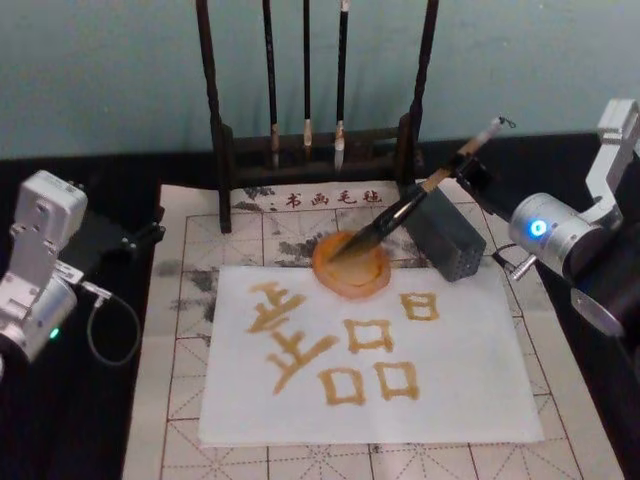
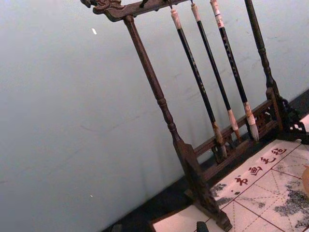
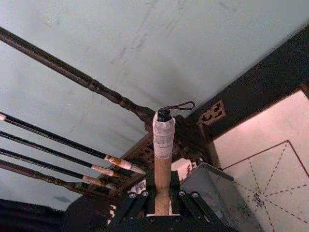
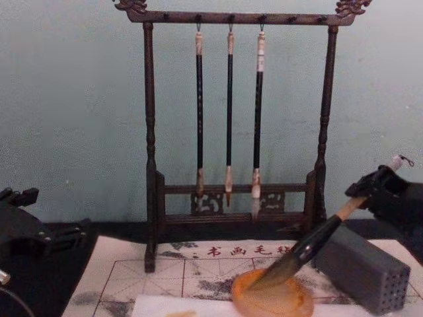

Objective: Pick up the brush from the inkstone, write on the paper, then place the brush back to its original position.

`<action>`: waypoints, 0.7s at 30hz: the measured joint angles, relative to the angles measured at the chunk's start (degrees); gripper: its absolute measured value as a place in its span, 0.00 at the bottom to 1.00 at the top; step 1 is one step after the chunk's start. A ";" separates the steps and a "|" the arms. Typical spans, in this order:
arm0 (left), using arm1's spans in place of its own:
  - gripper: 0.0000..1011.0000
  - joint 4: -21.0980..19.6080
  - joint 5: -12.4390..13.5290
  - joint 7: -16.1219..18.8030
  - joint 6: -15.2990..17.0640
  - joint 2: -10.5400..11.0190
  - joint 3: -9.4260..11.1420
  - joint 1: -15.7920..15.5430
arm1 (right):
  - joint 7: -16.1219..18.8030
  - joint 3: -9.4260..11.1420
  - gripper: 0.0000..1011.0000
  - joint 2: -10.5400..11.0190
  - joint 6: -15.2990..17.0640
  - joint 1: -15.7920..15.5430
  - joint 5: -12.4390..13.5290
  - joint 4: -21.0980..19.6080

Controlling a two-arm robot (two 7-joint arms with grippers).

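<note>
The paper (image 1: 480, 400) lay nearest, a white sheet on the grid-lined felt (image 1: 185, 420), its middle filled with amber brushed characters (image 1: 300, 340). A bare strip ran along its near edge and a wider bare patch lay at its right side. To the left, open felt ran out to the black tabletop (image 1: 90, 430).

The left gripper (image 1: 148, 232) sat parked at the felt's left edge, well apart from the paper. It was fully open.

The inkstone (image 1: 352, 268), a round amber dish, sat across the paper's far edge, partly on the sheet and partly on the felt. The grey rectangular block (image 1: 452, 240) stood just to its right.

The brush (image 1: 420, 190) had its dark tuft down in the inkstone. Its long axis slanted steeply, rising rightward and away past the block's left end. The tan handle ended in a white cap, with the cord loop at the highest point. Whether the shaft touched the block was unclear.

The right gripper (image 1: 468, 172) was clamped on the handle just below the cap. In the right wrist view the shaft stood pinched between its black fingers (image 3: 140, 205).

Close behind, the dark wooden brush rack (image 1: 215, 120) hemmed in the far side. Its right post stood near the gripper, and three thin black-shafted brushes (image 4: 229, 112) hung from it before the pale blue-green wall (image 4: 73, 99).
</note>
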 joint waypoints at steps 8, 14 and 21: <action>0.99 0.00 0.00 0.00 0.00 0.00 0.00 0.00 | -0.54 -1.21 0.20 0.34 -1.14 0.17 0.45 0.72; 0.99 0.00 0.00 0.00 0.00 0.00 0.00 0.00 | -0.94 -1.96 0.20 0.67 -1.88 0.18 0.87 0.85; 0.99 0.00 0.00 0.00 0.00 0.00 0.00 0.00 | -1.44 -2.81 0.20 1.03 -2.65 0.33 1.20 1.18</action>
